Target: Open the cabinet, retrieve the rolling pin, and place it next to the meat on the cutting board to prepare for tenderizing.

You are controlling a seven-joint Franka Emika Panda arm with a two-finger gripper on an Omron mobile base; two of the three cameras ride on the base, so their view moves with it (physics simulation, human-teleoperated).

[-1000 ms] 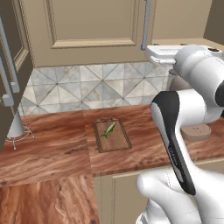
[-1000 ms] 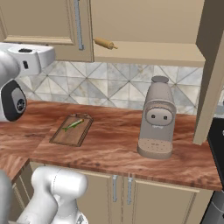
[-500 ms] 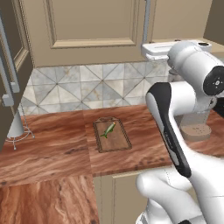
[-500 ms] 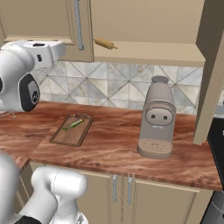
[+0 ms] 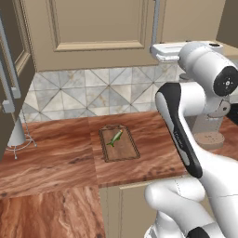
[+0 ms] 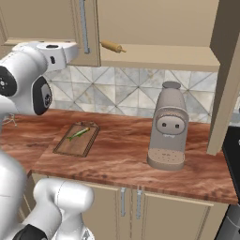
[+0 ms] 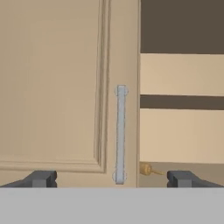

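The cabinet (image 6: 42, 18) has its left door closed, with a silver bar handle (image 7: 120, 133). Its right half stands open, and the rolling pin (image 6: 112, 46) lies on the bottom shelf just right of that door; one end of the rolling pin (image 7: 146, 169) shows in the hand view. My gripper (image 7: 111, 179) is open and empty, raised in front of the closed door's handle without touching it; the gripper (image 6: 74, 49) is left of the pin. On the counter below, the cutting board (image 5: 118, 145) carries the small green meat (image 5: 115, 138).
A grey coffee machine (image 6: 168, 126) stands on the counter right of the board. The swung-out right cabinet door (image 6: 226, 89) hangs at the right. A wire stand (image 5: 16, 137) sits at the counter's left end. Bare wooden counter (image 6: 117, 154) lies between board and machine.
The hand has risen and advanced toward the cabinet door's handle, with the arm turning along. The jaws stay open. Board, meat and rolling pin have not moved.
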